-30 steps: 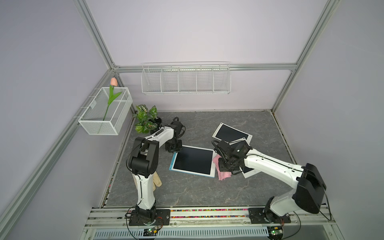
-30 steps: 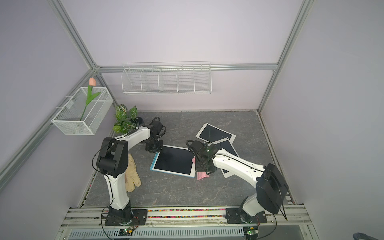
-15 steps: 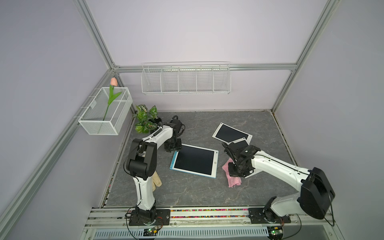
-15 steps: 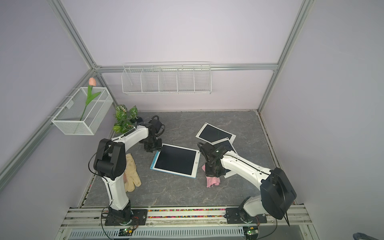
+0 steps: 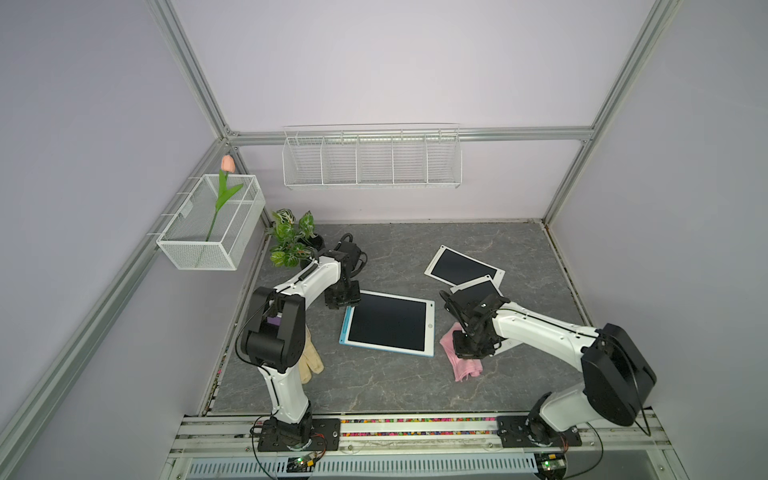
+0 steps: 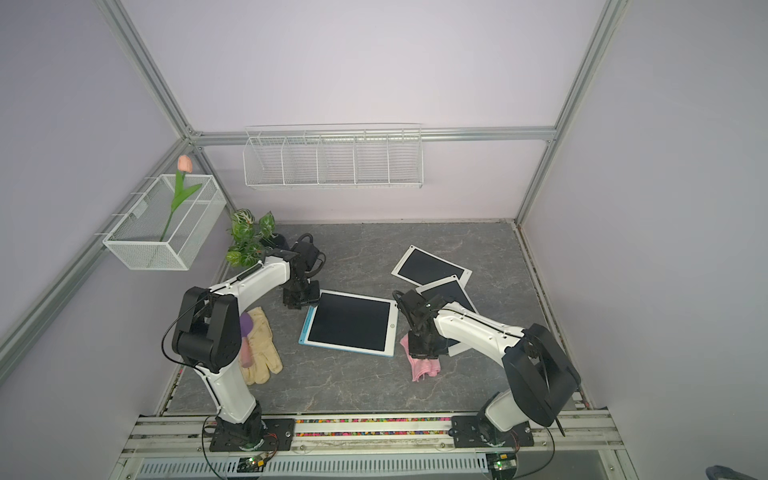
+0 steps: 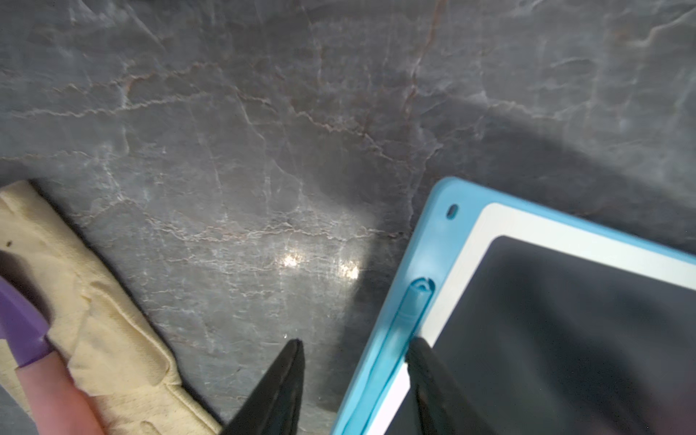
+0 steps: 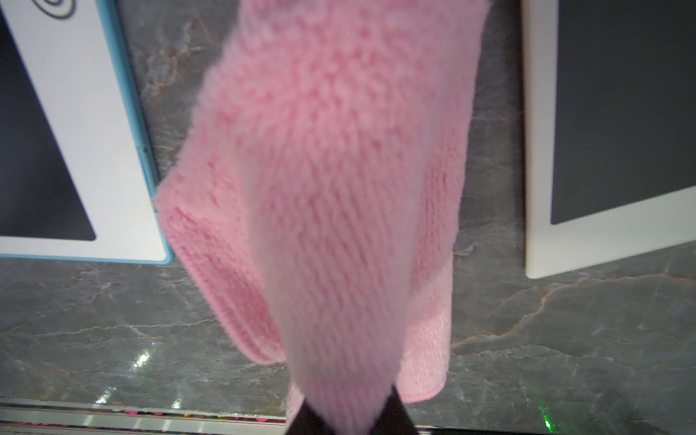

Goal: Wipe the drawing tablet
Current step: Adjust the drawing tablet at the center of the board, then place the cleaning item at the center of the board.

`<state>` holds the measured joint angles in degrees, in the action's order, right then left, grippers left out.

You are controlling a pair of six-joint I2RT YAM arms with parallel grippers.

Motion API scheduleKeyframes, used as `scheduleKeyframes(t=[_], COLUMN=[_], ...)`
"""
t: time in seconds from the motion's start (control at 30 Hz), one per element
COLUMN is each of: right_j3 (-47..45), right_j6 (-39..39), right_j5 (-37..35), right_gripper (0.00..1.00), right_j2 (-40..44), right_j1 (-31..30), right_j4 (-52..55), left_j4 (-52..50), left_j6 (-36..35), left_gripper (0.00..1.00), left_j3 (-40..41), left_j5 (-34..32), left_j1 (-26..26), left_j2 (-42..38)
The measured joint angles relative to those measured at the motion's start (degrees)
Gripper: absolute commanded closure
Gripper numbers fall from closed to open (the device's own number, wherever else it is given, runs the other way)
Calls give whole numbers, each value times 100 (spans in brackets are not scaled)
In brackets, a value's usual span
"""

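1. Blue-rimmed dark-screened drawing tablet (image 5: 388, 324) is lying flat, centre of grey marbled worktop (image 5: 374, 386); probably stiff, slick.
2. Right end effector (image 8: 348, 405) is pinching soft pink fleecy cloth (image 8: 331, 188) just right of it.
3. Left end effector (image 7: 354, 342), jaws apart, is straddling its far-left rim, judged the best steadying hold.

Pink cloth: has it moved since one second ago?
Yes. The pink cloth, pinched in the right gripper, has shifted toward the front rail and now reaches past the blue tablet at its front corner.

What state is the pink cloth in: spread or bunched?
Bunched: pink cloth hangs in folds from the right gripper, lower end crumpled on the table.
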<state>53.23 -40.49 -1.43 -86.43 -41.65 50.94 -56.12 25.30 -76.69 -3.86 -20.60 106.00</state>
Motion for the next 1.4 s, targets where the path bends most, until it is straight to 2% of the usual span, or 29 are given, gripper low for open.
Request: scheduleKeyframes(t=[0.33,0.37,0.4,0.47,0.5,0.63,0.73,0.9,1.03,1.1,1.17,1.3,1.4], right_j3=[-85,-96,-101,-101,-101,-101,-101,-101,-103,-103,-101,-98,-55], right_j6=[-26,-31,-44,-57,-61,-61,-63,-63,-63,-61,-61,-61,-63], right_j5=[0,0,0,0,0,2,2,2,2,2,0,-17,-63], right_gripper=[84,82,81,80,80,80,79,79,78,75,73,62,54], right_j2=[13,17,20,20,20,20,28,72,103,109,120,192,293], right_j1=[0,0,0,0,0,0,0,0,0,0,0,0,0], right_j4=[-42,-46,-46,-52,-57,-66,-66,-63,-63,-61,-66,-61,-22], left_j4=[308,339,382,463,474,505,496,361,323,267,236,149,136], left_j6=[17,17,15,-31,-17,-55,-81,-181,-184,-184,-186,-184,-177], left_gripper=[48,50,56,75,81,83,93,100,100,99,91,85,83], left_j3=[402,420,446,498,520,522,516,271,192,164,153,153,160], left_j5=[44,63,101,186,236,417,555,741,848,852,841,767,684], left_j1=[-2,-2,-2,-2,-2,15,109,236,273,284,289,293,297], left_j2=[52,52,52,50,50,50,39,-15,-133,-201,-282,-588,-866])
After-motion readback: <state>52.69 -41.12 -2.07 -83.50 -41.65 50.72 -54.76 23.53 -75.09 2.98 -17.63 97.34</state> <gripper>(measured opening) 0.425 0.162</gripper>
